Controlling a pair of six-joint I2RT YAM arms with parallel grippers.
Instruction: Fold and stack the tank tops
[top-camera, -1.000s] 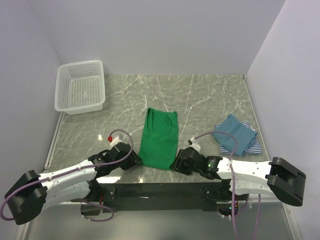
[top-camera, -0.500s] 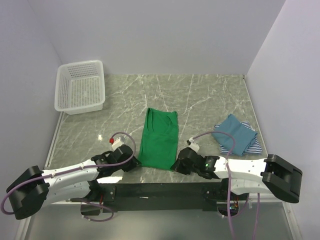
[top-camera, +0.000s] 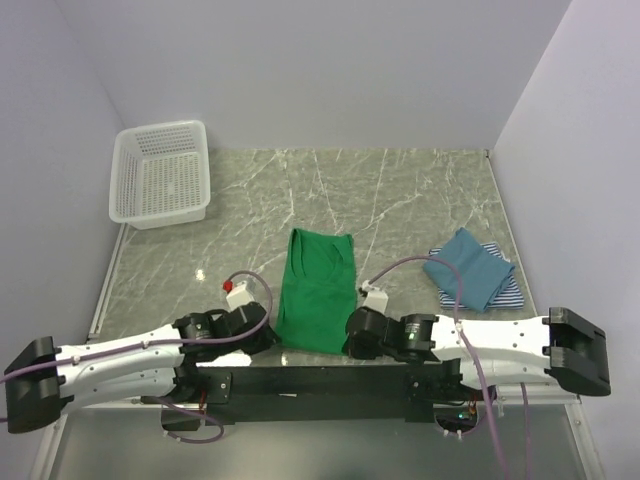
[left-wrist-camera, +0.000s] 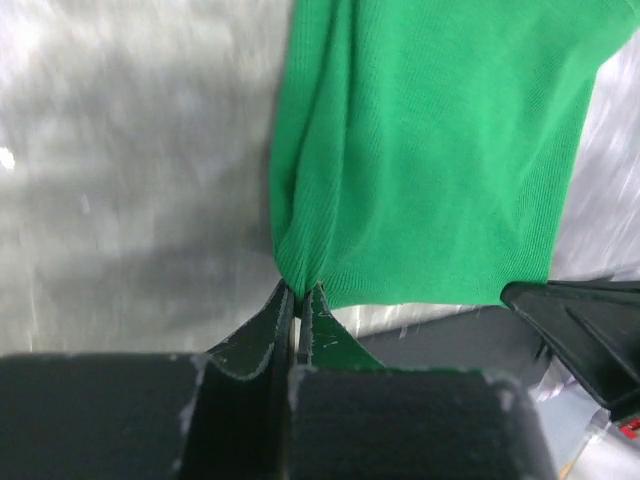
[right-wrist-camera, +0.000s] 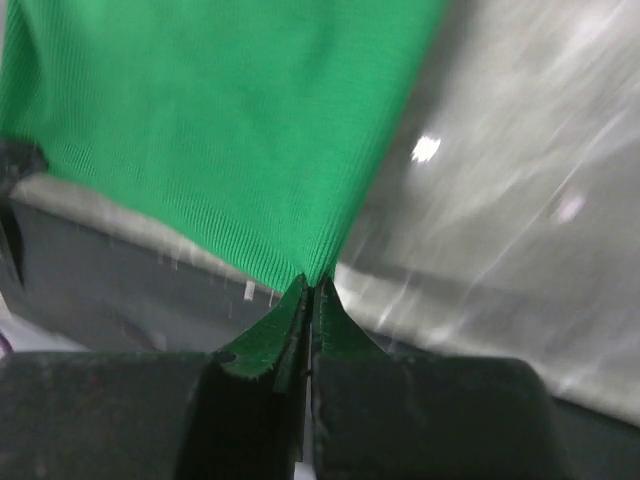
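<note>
Green cloth is the matter in hand: the bright green tank top (top-camera: 318, 290) lies flat and lengthwise on the marble counter (top-camera: 400, 200), in the lower middle of the overhead frame, neckline toward the top. The left pincer (left-wrist-camera: 298, 300) is clenched on the hem's left corner, the cloth bunching into folds just above its tips. The right pincer (right-wrist-camera: 310, 290) is clenched on the hem's right corner. At the right of the overhead frame the teal-blue tank top (top-camera: 468, 265) rests folded on the striped tank top (top-camera: 510, 292), so this green one looks to be the last to fold. The step appears to be the start of its fold. The next move likely calls for both corners to rise together and travel evenly toward the neckline, keeping the hem taut and level so the halves meet squarely.
</note>
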